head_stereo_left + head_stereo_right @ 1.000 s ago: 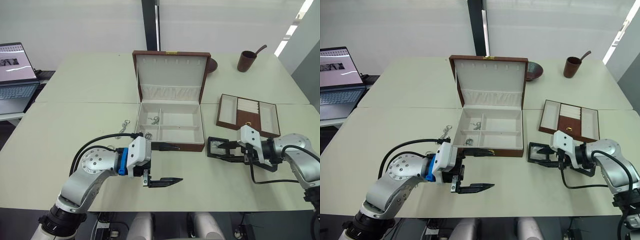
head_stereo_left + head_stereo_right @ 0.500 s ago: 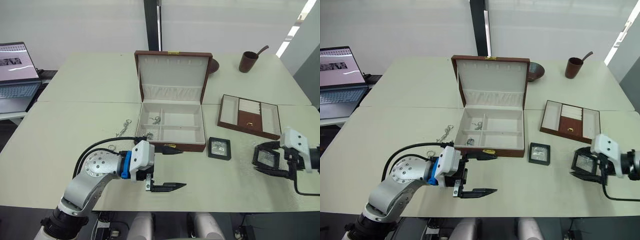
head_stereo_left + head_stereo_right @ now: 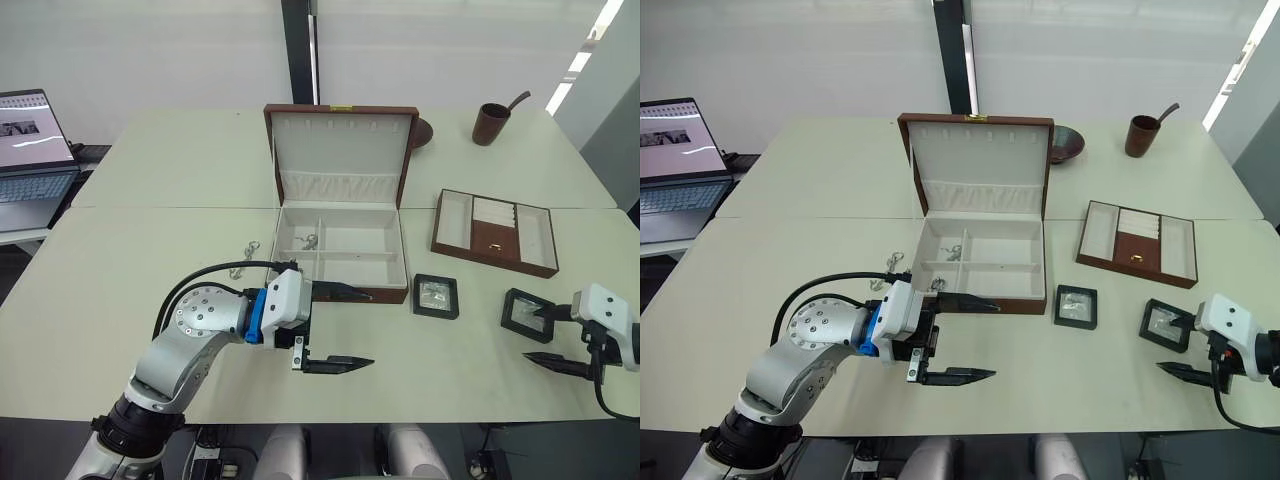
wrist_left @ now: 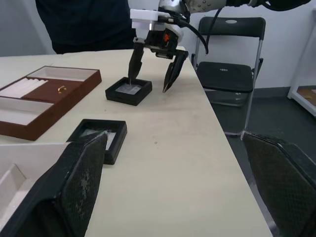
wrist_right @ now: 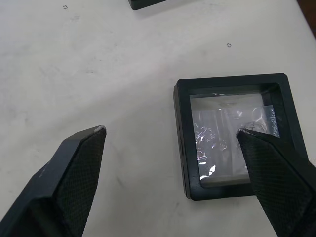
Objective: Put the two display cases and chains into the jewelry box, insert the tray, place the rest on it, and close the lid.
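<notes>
Okay, your right gripper (image 3: 1188, 345) has let go: fingers spread, its display case (image 3: 1166, 325) now flat on the table left of the other case (image 3: 1077, 305), both outside the jewelry box (image 3: 980, 265). Left gripper (image 3: 958, 338) hovers open, empty. You'll need to regrasp.

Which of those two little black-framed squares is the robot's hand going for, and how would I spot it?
Start at the large open reddish-brown wooden jewelry box. To its right lie two small black-framed cases. It is the farther case, near the table's right edge below the shallow brown tray, under the open right hand; the other sits beside the box.
</notes>
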